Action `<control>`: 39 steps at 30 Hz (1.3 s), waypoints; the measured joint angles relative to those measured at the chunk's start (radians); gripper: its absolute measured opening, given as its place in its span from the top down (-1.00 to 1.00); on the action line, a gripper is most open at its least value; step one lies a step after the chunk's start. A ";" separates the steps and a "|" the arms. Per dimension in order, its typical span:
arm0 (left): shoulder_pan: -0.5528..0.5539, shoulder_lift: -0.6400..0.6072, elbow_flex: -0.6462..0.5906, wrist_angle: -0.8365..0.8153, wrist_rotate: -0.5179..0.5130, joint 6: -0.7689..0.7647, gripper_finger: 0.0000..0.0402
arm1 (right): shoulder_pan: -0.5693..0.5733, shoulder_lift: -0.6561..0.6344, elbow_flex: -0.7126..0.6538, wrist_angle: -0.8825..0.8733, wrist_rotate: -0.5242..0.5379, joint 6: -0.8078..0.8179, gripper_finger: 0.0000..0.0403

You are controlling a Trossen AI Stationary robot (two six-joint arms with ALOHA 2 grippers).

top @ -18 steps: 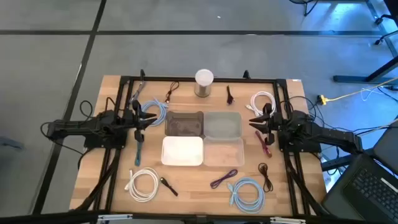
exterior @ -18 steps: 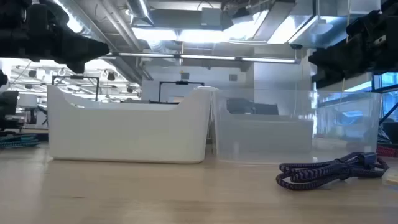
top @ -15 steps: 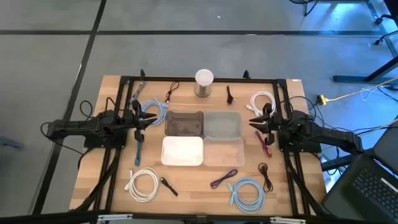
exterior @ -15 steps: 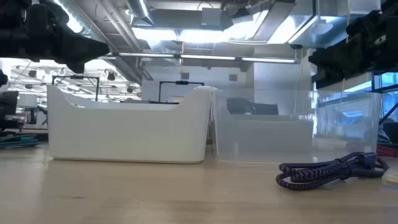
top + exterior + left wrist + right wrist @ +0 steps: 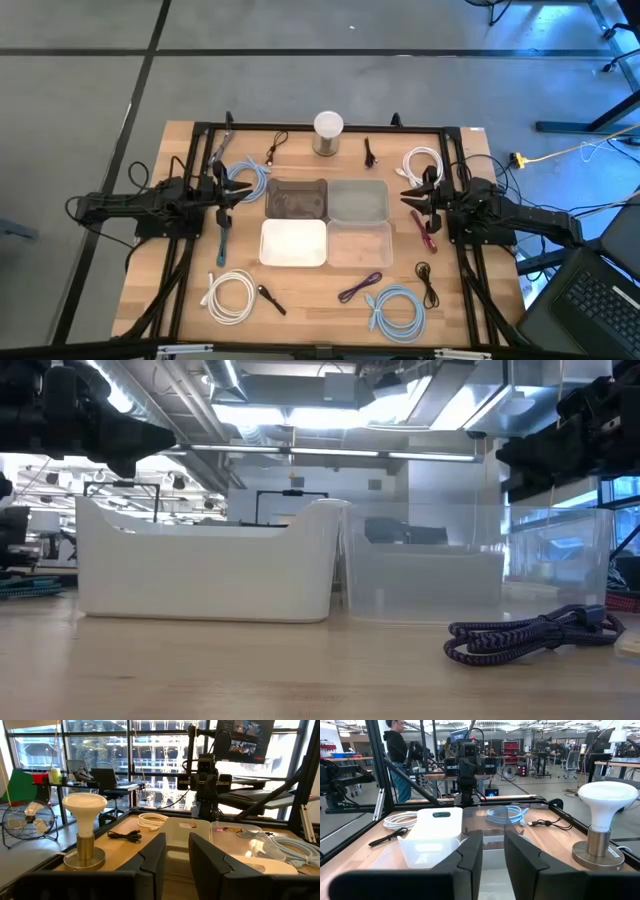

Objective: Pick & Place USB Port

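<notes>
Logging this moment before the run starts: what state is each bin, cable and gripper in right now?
White opaque bin: upright, looks empty.
Clear plastic bin: upright, looks empty.
Purple braided cable: loosely bundled on the table, untouched.
White coiled cable: coiled, lying flat.
Left gripper: fingers slightly apart, holding nothing.
Right gripper: fingers slightly apart, holding nothing.

pale wood table (image 5: 150, 290), glossy white plastic bin (image 5: 293, 243), clear plastic bin (image 5: 358, 245), braided purple cable (image 5: 530, 633)

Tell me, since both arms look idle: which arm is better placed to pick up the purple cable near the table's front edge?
Probably the right. The purple cable lies right of centre, nearer the right tool than the left tool, which hangs beyond the white bin.
</notes>
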 joint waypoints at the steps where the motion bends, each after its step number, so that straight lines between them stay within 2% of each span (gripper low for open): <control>1: 0.000 0.000 0.000 0.000 0.000 0.000 0.62 | 0.000 0.000 0.000 0.000 0.000 0.000 0.59; 15: 0.000 0.000 0.000 0.000 0.000 0.000 0.62 | 0.000 0.000 0.000 0.000 0.000 -0.014 0.59; 20: 0.000 0.000 0.000 0.000 0.000 0.000 0.62 | 0.000 0.000 0.000 0.000 0.000 -0.278 0.59; 23: 0.000 0.000 0.000 0.000 0.000 0.000 0.62 | 0.000 0.000 0.000 0.000 0.000 -0.329 0.59; 28: 0.000 0.000 0.000 0.000 0.000 0.000 0.62 | 0.000 0.000 0.000 0.072 -0.003 -0.313 0.59; 30: 0.000 0.000 0.000 0.000 0.000 0.000 0.62 | 0.000 0.000 0.000 0.138 -0.043 -0.289 0.59; 35: 0.000 0.000 0.000 0.000 0.000 0.000 0.62 | 0.000 0.000 0.000 0.343 -0.161 -0.122 0.59; 39: 0.001 0.000 0.000 0.011 -0.008 0.004 0.62 | 0.000 0.000 0.000 0.444 -0.153 0.061 0.59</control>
